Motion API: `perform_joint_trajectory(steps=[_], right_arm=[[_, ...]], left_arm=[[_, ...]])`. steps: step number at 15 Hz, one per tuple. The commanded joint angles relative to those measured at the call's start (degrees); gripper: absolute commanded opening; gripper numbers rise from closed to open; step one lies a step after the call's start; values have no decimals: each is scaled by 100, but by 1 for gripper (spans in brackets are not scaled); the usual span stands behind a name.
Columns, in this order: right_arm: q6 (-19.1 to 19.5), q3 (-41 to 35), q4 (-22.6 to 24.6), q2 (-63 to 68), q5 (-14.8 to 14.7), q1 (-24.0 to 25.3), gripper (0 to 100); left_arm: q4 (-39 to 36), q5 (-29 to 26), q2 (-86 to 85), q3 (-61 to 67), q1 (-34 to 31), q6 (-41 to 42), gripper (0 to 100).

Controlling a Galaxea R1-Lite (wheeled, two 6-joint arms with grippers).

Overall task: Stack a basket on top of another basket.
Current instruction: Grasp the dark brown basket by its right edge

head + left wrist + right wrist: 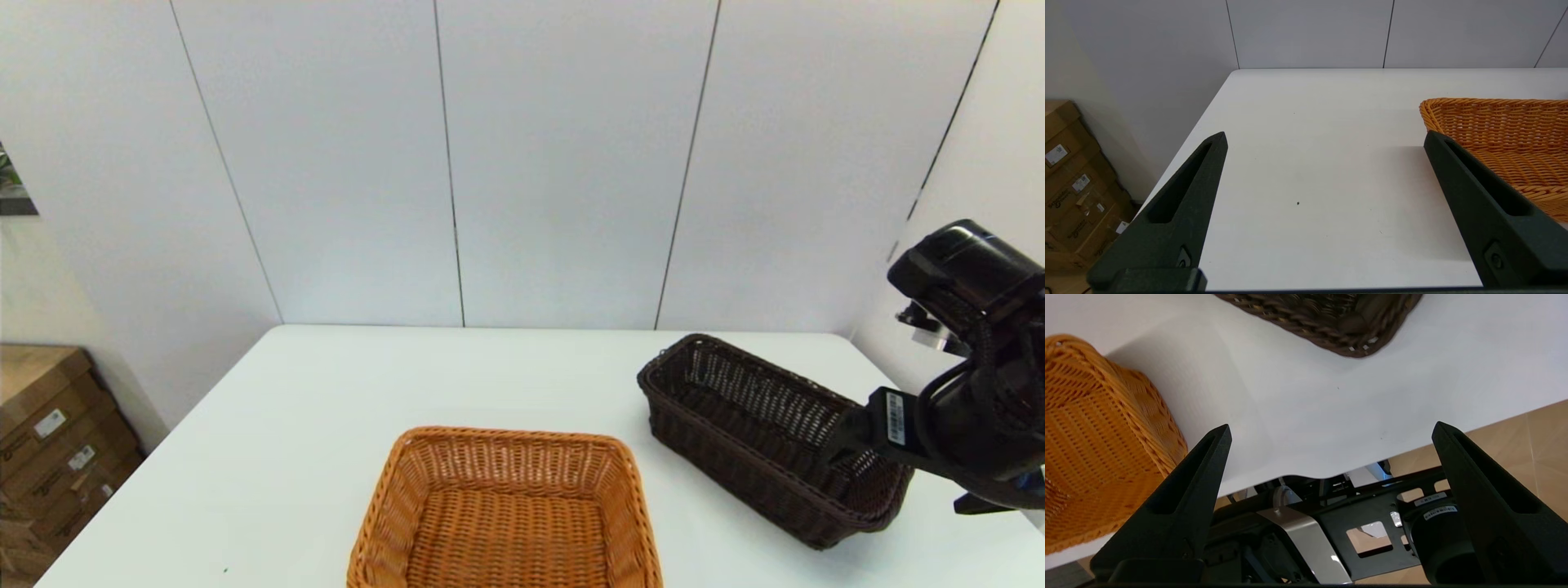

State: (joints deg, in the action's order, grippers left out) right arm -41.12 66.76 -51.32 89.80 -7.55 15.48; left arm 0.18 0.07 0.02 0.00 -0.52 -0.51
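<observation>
The dark brown basket (759,425) stands upright on the white table (326,408) at the right, set at an angle. The orange-tan basket (506,506) sits at the front middle, apart from it. My right gripper (963,408) hangs over bare table in front of the dark basket's near right end. In the right wrist view the right gripper (1331,426) is open and holds nothing, with the dark basket's corner (1331,318) and the orange-tan basket (1094,437) beyond it. My left gripper (1325,134) is open and holds nothing, above bare table beside the orange-tan basket (1502,134).
Cardboard boxes (49,441) are stacked on the floor off the table's left side. A panelled wall runs behind the table. The table's front edge (1331,473) and the robot's base (1372,522) show beneath the right gripper.
</observation>
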Motion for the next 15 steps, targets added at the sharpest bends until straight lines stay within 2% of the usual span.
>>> perform_joint_trajectory(steps=[1,4,8,12,15], right_arm=[[-133,74,237,530,-36,-212,100],[-151,74,316,767,-89,-467,100],[-151,74,333,1014,-98,-1082,100],[-142,48,386,1040,-72,-1390,100],[-124,-66,404,1084,-19,-1434,100]], left_arm=[[-1,1,-11,9,0,-2,100],[-1,1,-11,9,0,-2,100],[-1,1,-11,9,0,-2,100],[-1,1,-2,9,0,-2,100],[-1,1,-11,9,0,-2,100]])
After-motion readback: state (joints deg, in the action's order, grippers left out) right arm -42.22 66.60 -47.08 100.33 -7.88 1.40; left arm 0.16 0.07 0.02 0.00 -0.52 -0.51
